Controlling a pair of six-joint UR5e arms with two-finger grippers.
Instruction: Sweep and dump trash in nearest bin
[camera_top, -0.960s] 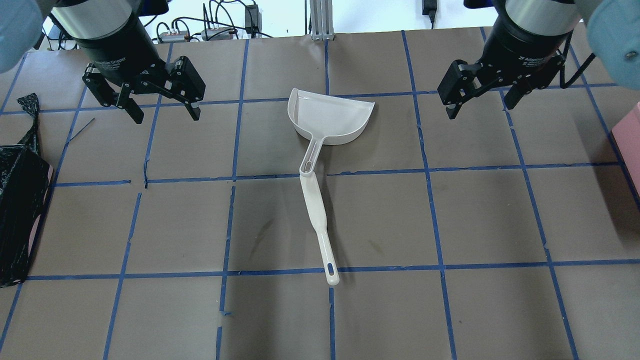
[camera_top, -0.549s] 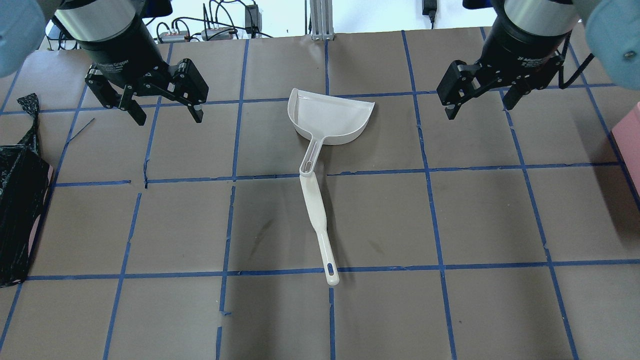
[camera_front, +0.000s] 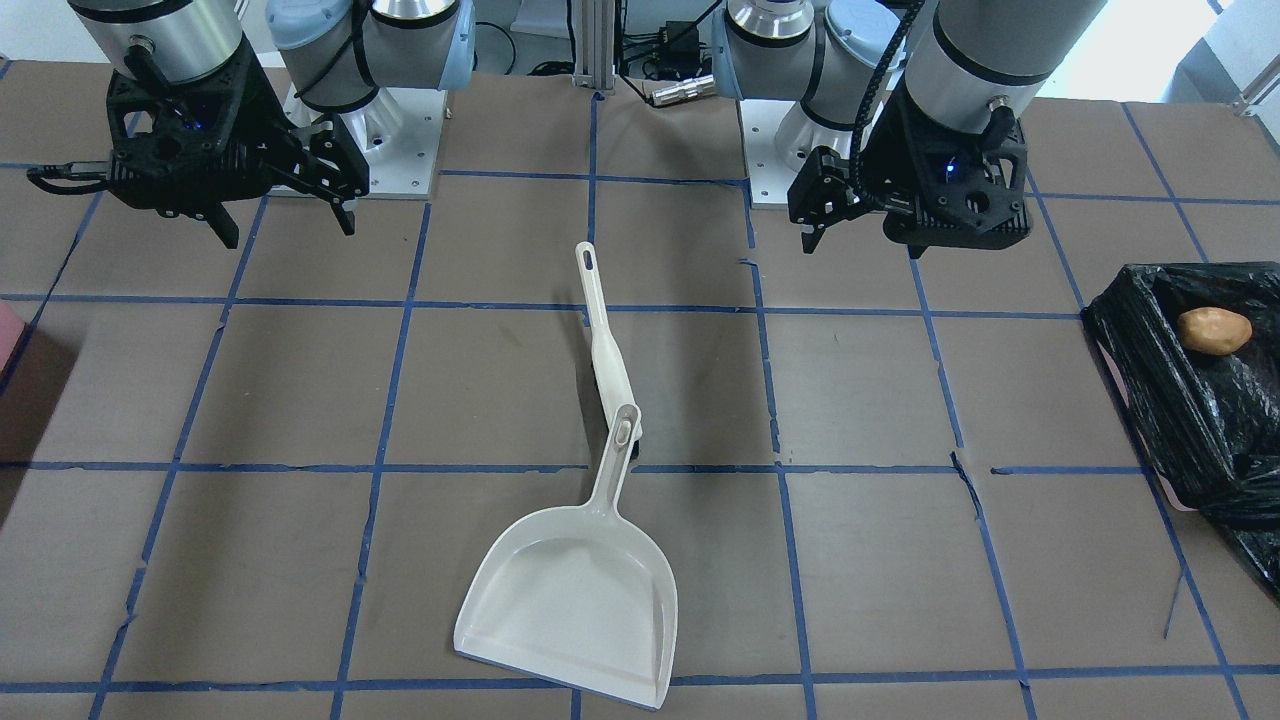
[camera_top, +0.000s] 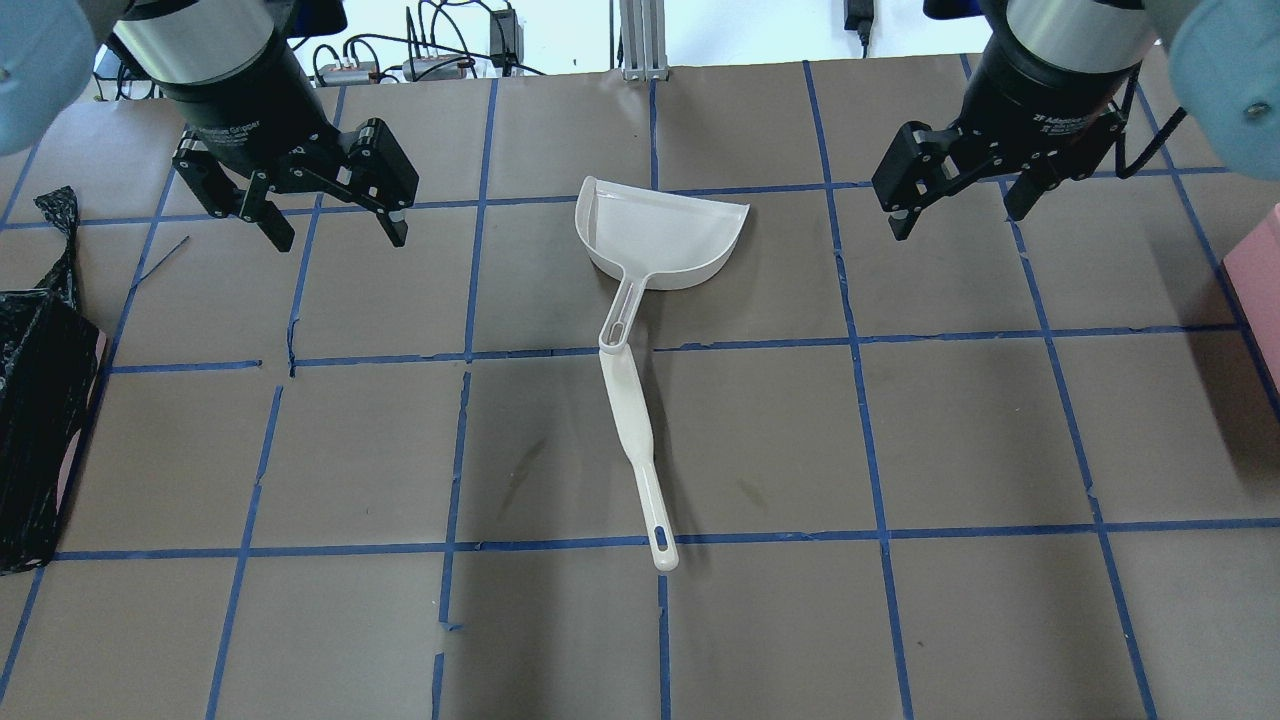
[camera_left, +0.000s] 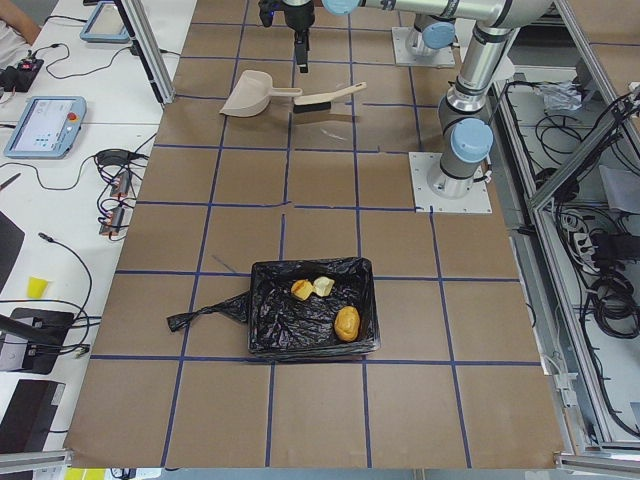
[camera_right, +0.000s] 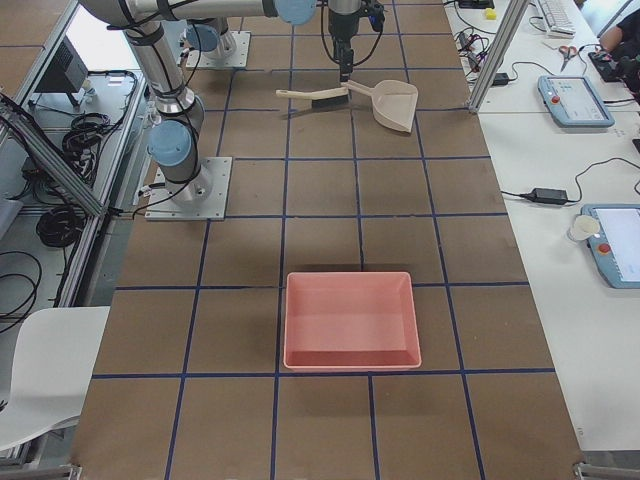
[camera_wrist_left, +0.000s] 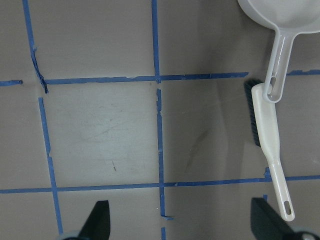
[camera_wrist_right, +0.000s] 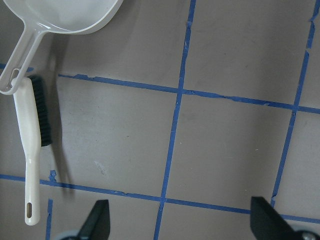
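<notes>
Trash first: found it (camera_left: 346, 323) down inside the bin (camera_left: 275, 325), all three bits, with the brown lump to one side and the orange and pale chunks side by side, apart from it. Placed that bin out at the end of the table (camera_left: 330, 420) on the robot's left, well apart from both grippers and far nearer the left arm.

Caught the left gripper (camera_top: 338, 238) hanging above the table with fingers spread wide, holding nothing. Same story for the right gripper (camera_top: 958, 218): spread apart, bare, up off the surface.

Spotted the brush (camera_top: 635, 430) and dustpan (camera_top: 660, 235) lying flat between the two, about midway, with neither arm clearly closer. Read the brush's long axis as running toward and away from the robot, slightly slanted, with the hanging-hole end toward the robot and the head end overlapped by the tip of the dustpan's handle. Pan mouth turned away from the robot.

Noted the pink tray (camera_right: 350, 320) at the opposite end, on the robot's right, with nothing in it.

Saw no scraps outside the bin in any view, so judged the sweeping and dumping done and no further reach called for. Between left gripper and bin, picked out only a twisted tail of the black bag (camera_top: 55, 215) lying flat, nothing tall enough to block.
</notes>
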